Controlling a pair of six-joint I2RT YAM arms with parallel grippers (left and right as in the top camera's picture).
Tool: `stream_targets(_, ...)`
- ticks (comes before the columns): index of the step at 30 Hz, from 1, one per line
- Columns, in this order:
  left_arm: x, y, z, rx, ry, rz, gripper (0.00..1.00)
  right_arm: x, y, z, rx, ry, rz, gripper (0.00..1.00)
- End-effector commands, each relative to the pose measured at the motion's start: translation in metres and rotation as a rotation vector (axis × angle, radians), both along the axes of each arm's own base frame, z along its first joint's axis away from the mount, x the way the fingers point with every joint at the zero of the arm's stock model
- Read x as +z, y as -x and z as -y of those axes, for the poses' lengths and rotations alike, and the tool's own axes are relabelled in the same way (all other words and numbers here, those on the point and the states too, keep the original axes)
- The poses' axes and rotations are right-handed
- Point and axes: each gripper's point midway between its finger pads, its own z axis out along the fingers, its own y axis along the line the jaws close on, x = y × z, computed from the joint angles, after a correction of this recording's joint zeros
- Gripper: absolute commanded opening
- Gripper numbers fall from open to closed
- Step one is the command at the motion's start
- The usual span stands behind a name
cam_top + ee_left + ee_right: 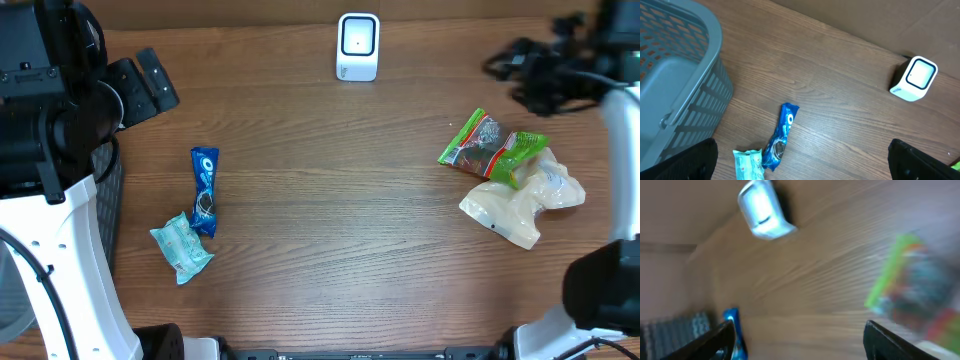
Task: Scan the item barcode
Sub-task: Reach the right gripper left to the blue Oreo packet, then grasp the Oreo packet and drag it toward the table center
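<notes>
- the scanner [358,46] stands upright at the far middle of the table [330,200], its window facing the open wood in front. that leaves either arm room to bring a barcode up to it.
- no item is in front of it, and none is held. the scan itself is not yet done.
- the green packet [492,148] lies flat on the right side, overlapping the top of a cream bag [525,200], well apart from the scanner. it is the item nearest the right arm, so i judge it the likeliest one to be scanned.
- the right gripper [800,325] hangs above the table between scanner and green packet. its jaws are spread wide with only bare wood between them. its wrist view is smeared, so finer detail there cannot be read.
- the left gripper [143,82] sits high at the left, jaws as wide as they go and empty, clear of the centre. this probably keeps the way to the scanner free.
- a blue biscuit pack [204,190] and a teal packet [181,246] lie touching on the left, near the grey basket [675,75]. the basket looks like a drop place, though whether these two have been scanned i cannot tell.
- the next move calls for a grip on the green packet that leaves its barcode uncovered. the crinkled film could slip or fold over the code.
</notes>
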Motion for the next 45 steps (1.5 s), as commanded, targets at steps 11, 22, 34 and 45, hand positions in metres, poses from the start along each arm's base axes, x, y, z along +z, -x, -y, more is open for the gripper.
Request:
stream_targets(11,-0.001,-0.002,-0.002,0.016,0.005,0.001,1.00,-0.103,0.044,-0.369,0.558,-0.039,0.168,0.79)
stream_targets(22,-0.001,-0.002,-0.002,0.016,0.005,0.001,1.00,-0.184,0.113,-0.457,0.695,0.033,0.183,0.69)
stream_targets(34,-0.001,-0.002,-0.002,0.016,0.005,0.001,1.00,-0.219,0.122,-0.492,0.673,0.072,0.303,0.62)
stream_targets(45,-0.001,-0.002,-0.002,0.016,0.005,0.001,1.00,-0.250,0.119,-0.489,0.635,0.151,0.304,0.21)
